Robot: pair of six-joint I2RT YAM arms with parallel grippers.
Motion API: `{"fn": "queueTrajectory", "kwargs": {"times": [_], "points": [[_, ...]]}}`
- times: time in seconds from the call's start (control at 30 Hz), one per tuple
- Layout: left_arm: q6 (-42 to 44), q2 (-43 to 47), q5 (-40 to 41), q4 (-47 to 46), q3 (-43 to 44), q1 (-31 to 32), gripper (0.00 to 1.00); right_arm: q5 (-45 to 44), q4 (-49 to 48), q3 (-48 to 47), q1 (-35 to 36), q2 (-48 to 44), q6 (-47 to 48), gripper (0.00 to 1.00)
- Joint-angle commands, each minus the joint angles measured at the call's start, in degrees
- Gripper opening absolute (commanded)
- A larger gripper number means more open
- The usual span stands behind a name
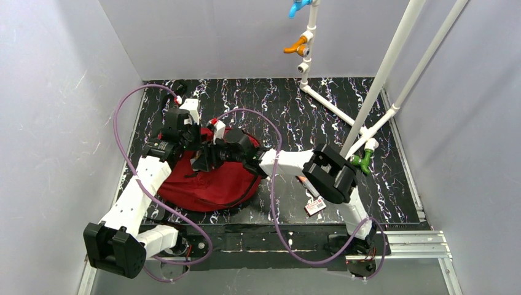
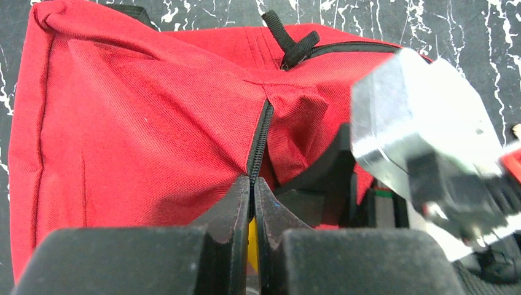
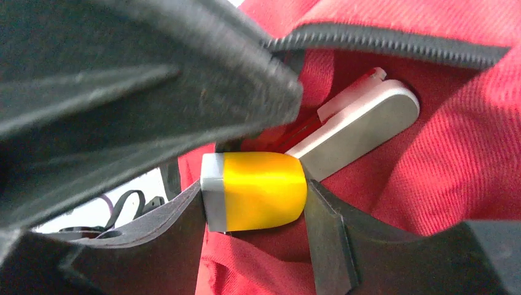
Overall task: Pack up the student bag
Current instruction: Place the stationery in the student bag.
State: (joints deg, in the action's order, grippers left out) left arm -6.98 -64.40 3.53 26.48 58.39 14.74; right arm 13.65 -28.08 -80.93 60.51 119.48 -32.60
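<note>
The dark red student bag (image 1: 212, 187) lies on the marbled black mat at the left. My left gripper (image 1: 186, 136) is at its far edge; in the left wrist view (image 2: 252, 184) the jaws are shut on the bag's (image 2: 141, 123) black zip edge. My right gripper (image 1: 209, 158) is at the bag's mouth. In the right wrist view (image 3: 255, 187) it is shut on a yellow block with a grey end (image 3: 264, 187), held just inside the open zip of the bag (image 3: 467, 153). A flat grey-white item (image 3: 362, 129) and a red pen-like item (image 3: 350, 92) lie inside.
A white pipe frame (image 1: 381, 80) with orange (image 1: 297, 44), blue (image 1: 299, 6) and green (image 1: 362, 161) fittings stands at the back right. A small red-and-white packet (image 1: 314, 206) lies on the mat by the right arm. Grey walls close in the left and right sides.
</note>
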Motion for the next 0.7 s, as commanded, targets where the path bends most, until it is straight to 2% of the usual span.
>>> {"fn": "queueTrajectory", "kwargs": {"times": [0.0, 0.17, 0.33, 0.43, 0.53, 0.67], "points": [[0.3, 3.4, 0.0, -1.6, -0.5, 0.2, 0.00, 3.0, -9.2, -5.3, 0.0, 4.0, -3.3, 0.31], [0.3, 3.4, 0.1, -1.7, -0.6, 0.2, 0.00, 3.2, -10.9, -2.9, -0.4, 2.1, -4.9, 0.31], [0.3, 3.5, -0.4, -1.4, -0.4, 0.2, 0.00, 2.2, -11.2, 8.9, -2.8, -4.6, -4.0, 0.38], [0.2, 3.6, -0.6, -1.5, -0.3, 0.2, 0.00, 2.5, -10.0, 11.6, -3.7, -6.2, -2.7, 0.39], [0.2, 3.7, -0.6, -1.5, -0.4, 0.2, 0.00, 2.0, -8.9, 10.5, -3.9, -5.8, -1.9, 0.40], [0.2, 3.8, -0.6, -1.6, -0.6, 0.2, 0.00, 1.3, -5.3, 2.7, -3.9, -1.2, -0.6, 0.41]]}}
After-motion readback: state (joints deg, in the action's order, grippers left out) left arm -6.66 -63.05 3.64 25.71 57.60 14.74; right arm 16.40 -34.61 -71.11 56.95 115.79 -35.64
